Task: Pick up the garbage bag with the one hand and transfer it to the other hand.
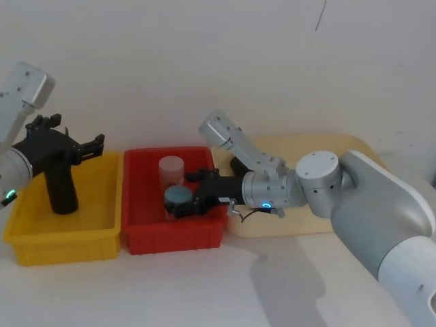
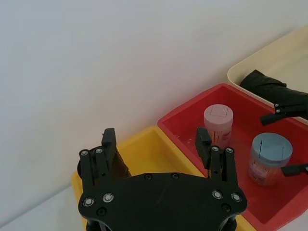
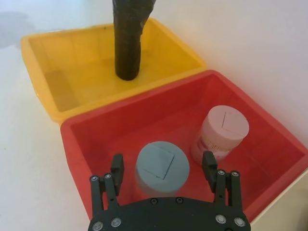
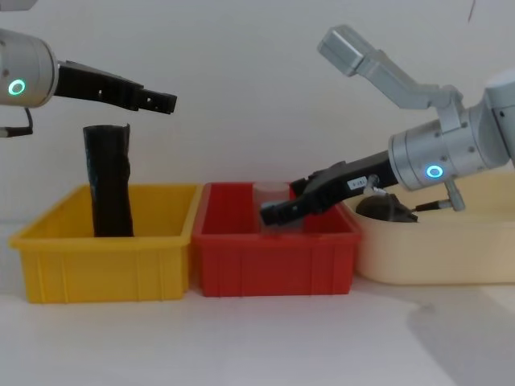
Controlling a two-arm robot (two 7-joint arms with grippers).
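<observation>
— White wall is seen behind a pale bench (image 1: pixel 204 293), on which a yellow bin (image 1: pixel 61 235), a red bin (image 1: pixel 174 238) and a beige tray (image 4: pixel 434 241) are lined up from left to right. Where is the garbage bag (image 2: pixel 267 86) found?

— It is found lying on its side in the beige tray, at the end next to the red bin. The upright black thing in the yellow bin is taken to be the slim crinkled roll (image 4: pixel 109 181), not the bag.

— How are the fingers placed?

— The left gripper (image 1: pixel 95 146) is held above the yellow bin, level with the slim roll's top, fingers spread and nothing between them. The right gripper (image 3: pixel 163 166) is lowered into the red bin, its fingers open on either side of a blue-lidded jar (image 1: pixel 178 199); no clamping is seen. A pink-lidded jar (image 1: pixel 172 170) stands just beside it.

— Which relation is the coming move judged to turn on?

— The bag lies far to the right of the left fingers, with the whole red bin between. The right arm is much nearer, yet the bag lies behind its fingertips, beside its wrist. A long reach across by the left arm would probably be needed.

— And the long axis?

— It is shown best in the left wrist view, slanting along the tray floor. From the head the bag is largely covered by the right arm, and from the chest only a dark hump above the tray wall is seen.
</observation>
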